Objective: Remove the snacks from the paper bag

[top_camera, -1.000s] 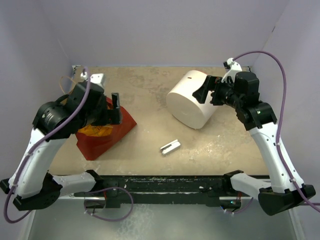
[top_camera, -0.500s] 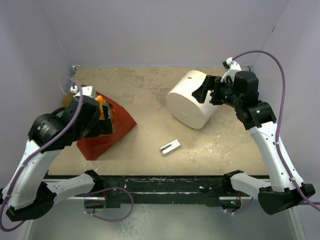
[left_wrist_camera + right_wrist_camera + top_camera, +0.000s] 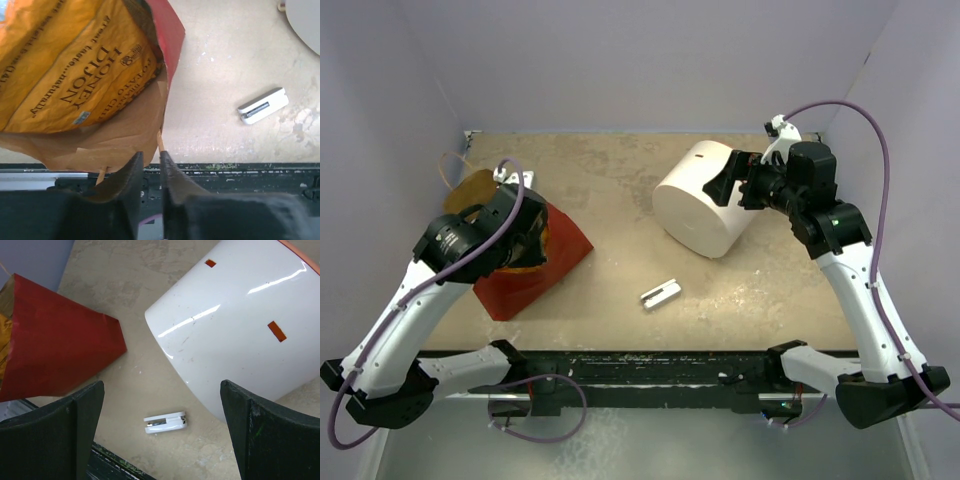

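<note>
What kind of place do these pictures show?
Probably a robot test cell, not a home: plain lilac walls box in a mottled beige tabletop, with two white-and-black arms bolted along its near edge.

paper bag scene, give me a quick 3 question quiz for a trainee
1. True or false: the orange packet lies wholly outside the paper bag.
2. The right claw is: A open and empty; B shut on the orange packet; C out of every view.
3. What small thing lies on the table, apart from both the paper bag and the white cylinder?
Key: 1 false, it sits in the bag's mouth. 2 A. 3 the small white bracket.
</note>
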You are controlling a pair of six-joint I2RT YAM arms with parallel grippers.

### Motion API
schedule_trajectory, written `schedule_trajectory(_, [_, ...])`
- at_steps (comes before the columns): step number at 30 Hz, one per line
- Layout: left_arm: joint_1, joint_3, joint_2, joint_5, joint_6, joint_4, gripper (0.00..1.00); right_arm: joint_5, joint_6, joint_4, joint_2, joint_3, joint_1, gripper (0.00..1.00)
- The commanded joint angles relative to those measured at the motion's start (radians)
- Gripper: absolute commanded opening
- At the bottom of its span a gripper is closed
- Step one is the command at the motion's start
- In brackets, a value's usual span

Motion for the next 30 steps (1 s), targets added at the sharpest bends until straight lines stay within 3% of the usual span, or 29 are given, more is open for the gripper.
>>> schedule_trajectory(1, [0.005,-0.012,-0.013,0.078,0.036,0.042,0.14,-0.001,0.001,0.027,-0.02,0.013,0.002,1.0])
schedule_trajectory(4, [0.004,0.0,-0.015,0.118,0.057,0.038,0.0,-0.001,0.001,0.027,-0.015,0.017,0.002,1.0])
schedule_trajectory(8, [0.004,0.031,-0.002,0.162,0.099,0.046,0.0,-0.003,0.001,0.029,-0.011,0.019,0.002,1.0])
schedule_trajectory(10, [0.004,0.043,0.014,0.153,0.107,0.027,0.07,-0.001,0.0,0.028,-0.01,0.021,0.002,1.0])
schedule_trajectory(12, [0.005,0.055,0.042,0.136,0.097,-0.015,0.25,0.001,0.001,0.027,-0.01,0.021,0.002,1.0])
schedule_trajectory(13, [0.004,0.059,0.056,0.141,0.099,-0.031,0.3,0.004,0.001,0.026,-0.01,0.019,0.002,1.0])
schedule_trajectory(19, [0.004,0.094,0.079,0.165,0.092,-0.11,0.42,0.009,0.001,0.026,-0.014,0.01,0.002,1.0])
schedule_trajectory(24, [0.004,0.098,0.047,0.261,0.116,-0.12,0.42,0.011,0.001,0.029,-0.011,0.007,0.002,1.0])
schedule_trajectory(30, [0.004,0.095,0.038,0.329,0.123,-0.118,0.22,0.011,0.002,0.036,-0.007,0.005,0.002,1.0])
